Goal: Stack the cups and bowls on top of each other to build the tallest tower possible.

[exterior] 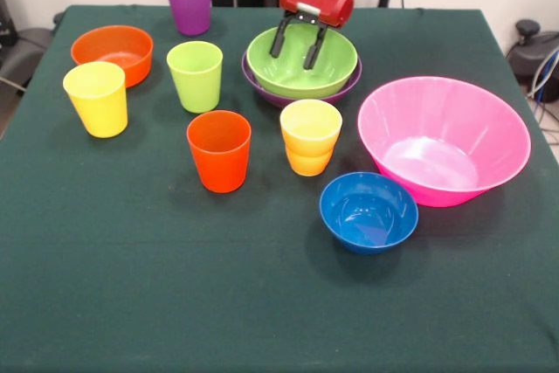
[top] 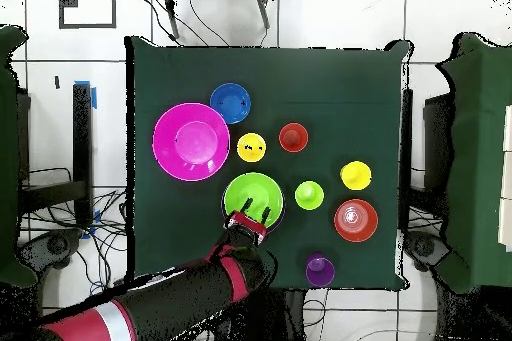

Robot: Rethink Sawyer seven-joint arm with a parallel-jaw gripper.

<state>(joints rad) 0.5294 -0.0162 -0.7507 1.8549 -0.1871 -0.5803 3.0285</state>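
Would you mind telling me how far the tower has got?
Done: green bowl nested in purple bowl; yellow cup in another cup. In hand: nothing; the open gripper hangs over the green bowl. Left: pink bowl, blue bowl, orange bowl, four separate cups.

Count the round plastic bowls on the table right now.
5. Orange bowl far left; lime green bowl nested in the purple bowl under the gripper; large pink bowl right; small blue bowl in front. None appear hidden.
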